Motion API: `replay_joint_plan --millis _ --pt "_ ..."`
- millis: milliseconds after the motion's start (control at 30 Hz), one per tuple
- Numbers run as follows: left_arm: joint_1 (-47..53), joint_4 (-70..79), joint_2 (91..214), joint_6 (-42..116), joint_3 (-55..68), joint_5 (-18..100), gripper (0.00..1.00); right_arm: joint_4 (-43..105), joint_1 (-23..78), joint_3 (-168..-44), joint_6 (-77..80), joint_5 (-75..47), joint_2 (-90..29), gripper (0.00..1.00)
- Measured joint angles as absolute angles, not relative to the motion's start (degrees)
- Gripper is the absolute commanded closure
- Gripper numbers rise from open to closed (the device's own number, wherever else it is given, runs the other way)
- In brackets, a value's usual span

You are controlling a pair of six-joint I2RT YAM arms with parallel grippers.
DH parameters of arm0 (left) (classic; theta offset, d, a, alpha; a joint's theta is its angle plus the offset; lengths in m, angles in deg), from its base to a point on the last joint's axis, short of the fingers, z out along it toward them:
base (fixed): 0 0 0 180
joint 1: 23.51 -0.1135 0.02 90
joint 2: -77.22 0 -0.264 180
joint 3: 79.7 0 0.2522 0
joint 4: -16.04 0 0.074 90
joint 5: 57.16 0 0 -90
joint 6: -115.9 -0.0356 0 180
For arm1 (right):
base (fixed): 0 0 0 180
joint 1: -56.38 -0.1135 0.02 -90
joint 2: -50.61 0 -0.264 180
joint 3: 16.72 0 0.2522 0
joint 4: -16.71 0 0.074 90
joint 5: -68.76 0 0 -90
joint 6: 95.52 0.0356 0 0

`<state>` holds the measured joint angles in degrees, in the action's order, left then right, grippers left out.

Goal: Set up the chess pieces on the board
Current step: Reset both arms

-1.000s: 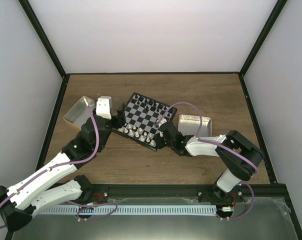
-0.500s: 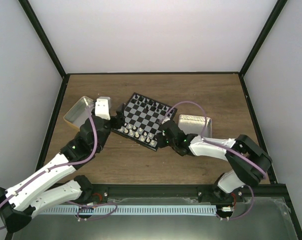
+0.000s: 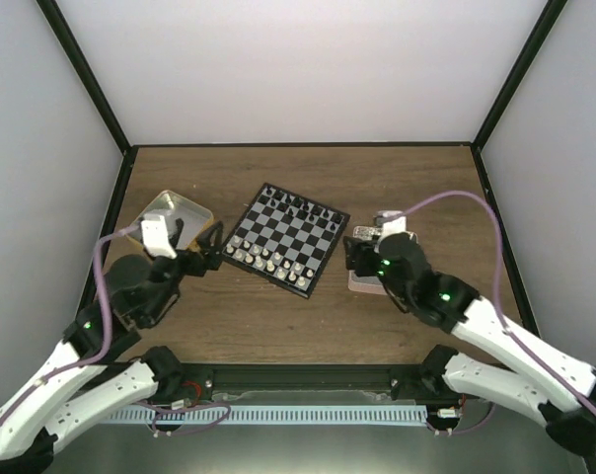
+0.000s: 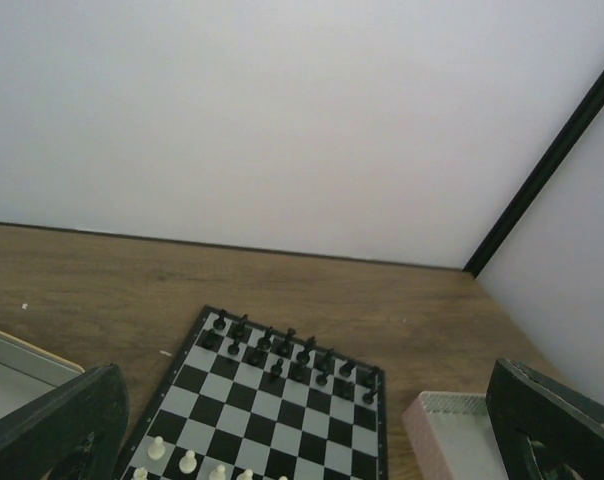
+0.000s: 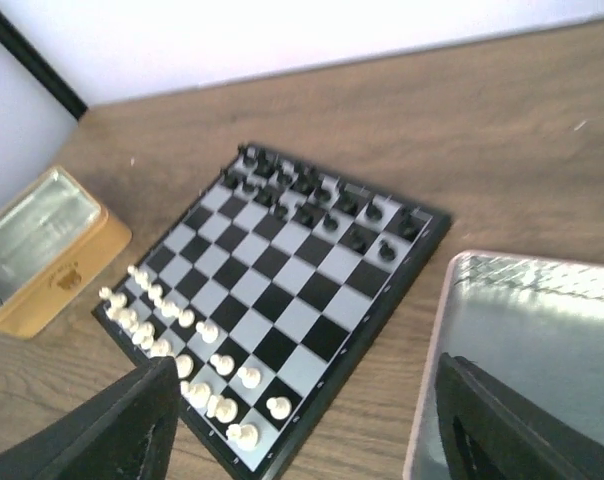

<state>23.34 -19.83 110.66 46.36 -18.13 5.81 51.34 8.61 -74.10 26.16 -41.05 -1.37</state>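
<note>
- cream chess pieces (image 3: 263, 261) are lined along which side of the board (image 3: 287, 239)?
- the side facing the table's (image 3: 407, 178) near edge. black chess pieces (image 3: 300, 208) are ranged along the far side. the board is laid mid-table.
- and the grippers?
- the left gripper (image 3: 207, 254) is held spread near the board's left corner. the right gripper (image 3: 354, 254) is spread too, by the pink tray (image 5: 522, 340). nothing is gripped.

Lab test cell: white wall panels (image 3: 298, 69), black frame (image 3: 86, 76), wood tabletop (image 3: 407, 178).
</note>
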Motion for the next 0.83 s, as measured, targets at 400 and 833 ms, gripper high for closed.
replay_joint_plan --millis 400,833 --pt "23.34 -32.36 95.66 47.7 -8.19 -0.29 0.0 70.53 8.63 -86.93 26.27 -54.76 22.34 0.0" --pt "23.34 -39.39 95.2 44.99 -3.53 -5.16 0.0 77.87 8.61 -88.85 25.03 -60.99 24.59 0.0"
